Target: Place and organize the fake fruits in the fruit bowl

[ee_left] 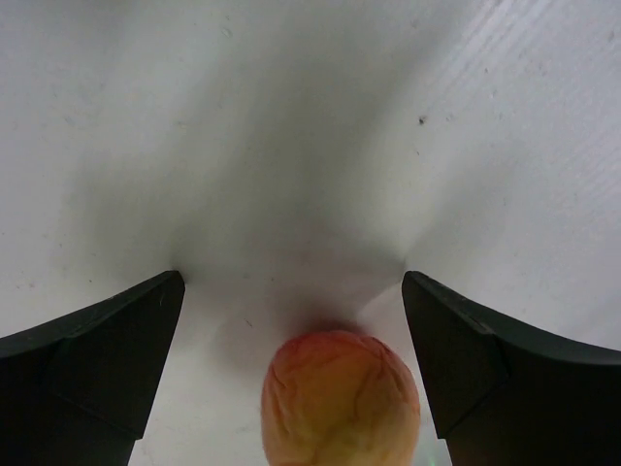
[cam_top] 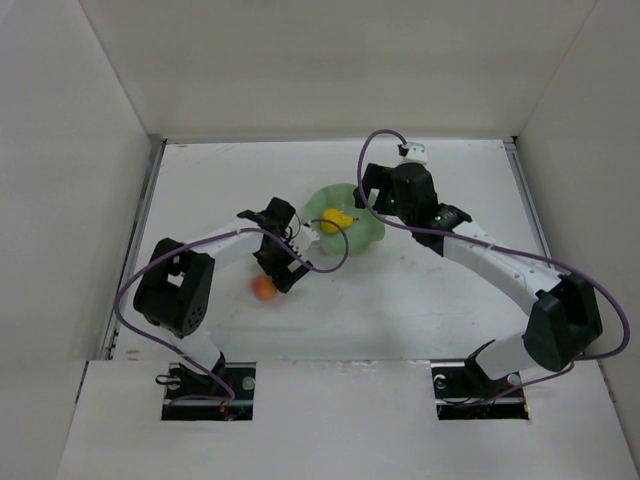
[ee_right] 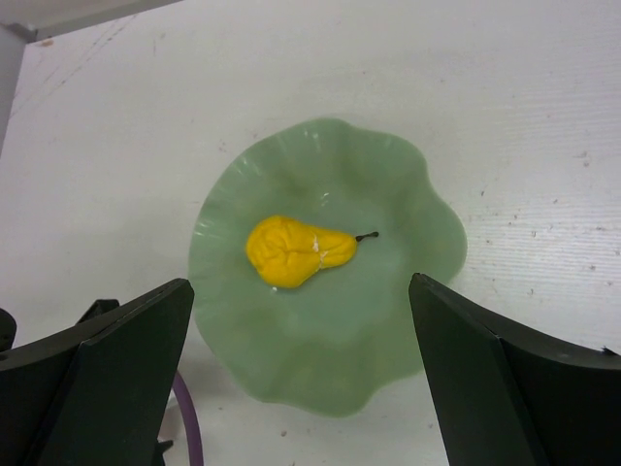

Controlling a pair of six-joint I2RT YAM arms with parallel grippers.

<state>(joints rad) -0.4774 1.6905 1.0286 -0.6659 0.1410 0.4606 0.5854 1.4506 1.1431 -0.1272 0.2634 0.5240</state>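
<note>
Left hand: both dark fingers are spread wide and nothing is gripped; it is held low over the counter, on the near left side of the scene.
Peach: the round orange-red fruit is seen resting on the counter between the left hand's fingers, close to the wrist camera. A gap is left on either side and neither finger is touching it. From above it is found just beside the fingertips, outside the bowl and to its near left.
Fruit bowl: the pale mint-green dish with a wavy rim is set on the counter near the middle, farther back than the peach and apart from it.
Pear: the yellow fruit is laid on its side inside the bowl, near the centre, with its dark stem pointed to the right in the right wrist view.
Right hand: it is released, fingers spread wide and nothing held. It is positioned above the bowl's far right side, with the pear seen between the fingers below.
Surroundings: the white counter is enclosed by plain pale walls at the back and both sides.
</note>
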